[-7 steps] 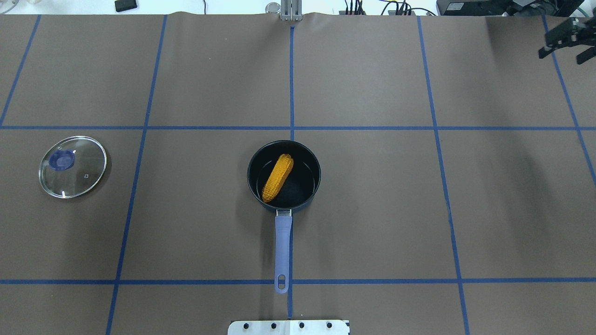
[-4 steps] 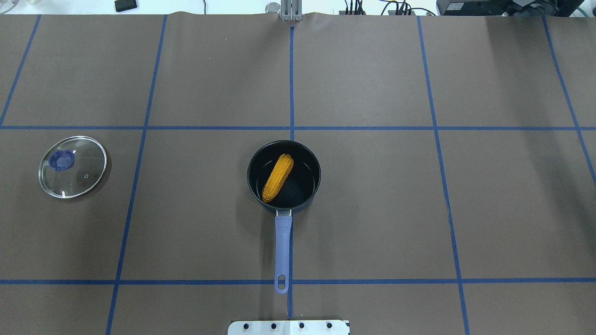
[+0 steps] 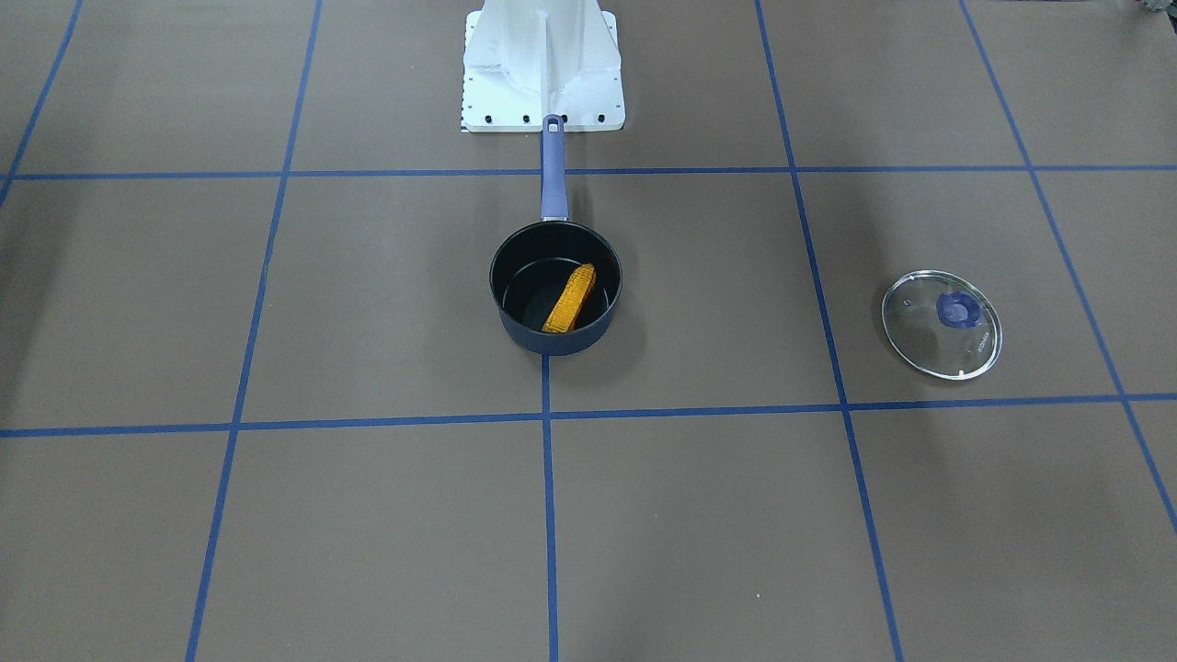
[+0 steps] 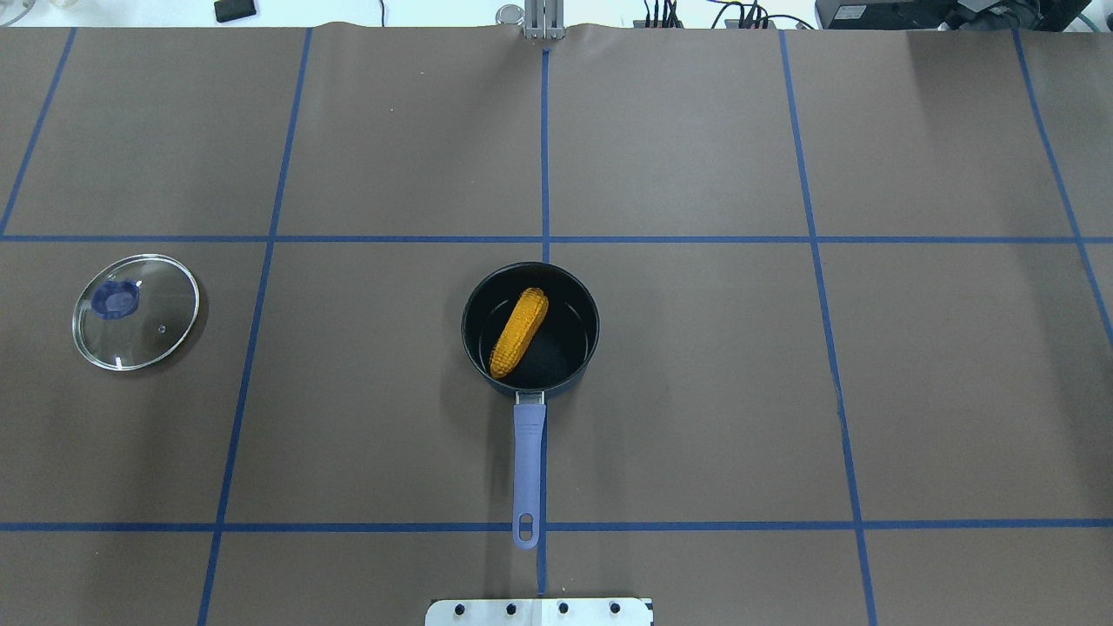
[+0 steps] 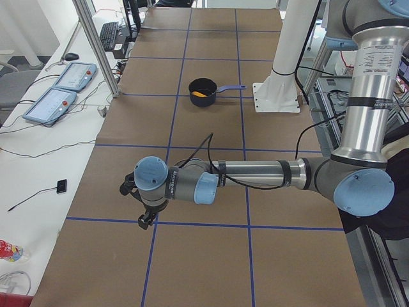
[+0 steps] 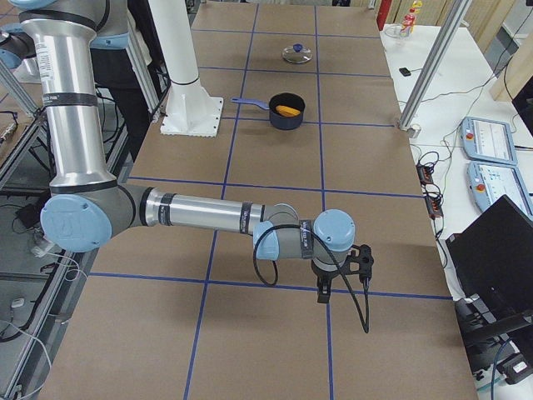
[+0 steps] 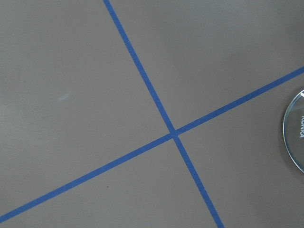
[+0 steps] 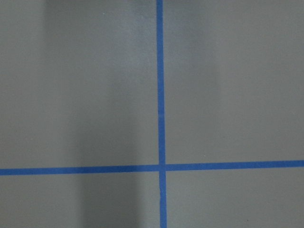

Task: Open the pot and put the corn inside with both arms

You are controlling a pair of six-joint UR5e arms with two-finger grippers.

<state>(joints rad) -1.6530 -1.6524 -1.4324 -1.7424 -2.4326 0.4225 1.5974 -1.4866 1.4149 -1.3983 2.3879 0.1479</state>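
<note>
Both far out: my left gripper (image 5: 144, 216) and right gripper (image 6: 341, 279) over opposite table (image 4: 696, 391) ends, fingers spread. Corn (image 4: 519, 332) lies in the open pot (image 4: 595, 335), lid (image 4: 165, 323) well apart.

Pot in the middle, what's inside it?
A corn cob lies slanted in the open pot; nothing else shows. The floor under the cob is hidden. The lid lies apart.

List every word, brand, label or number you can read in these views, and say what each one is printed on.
"KONKA": printed near the rim of the glass lid, running sideways at the edge of the left wrist view.
The same print on the lid in the front-facing view: too small to read.
Any markings on the control pendants beside the table: too small to read.
The pot and the corn: no lettering visible.
</note>
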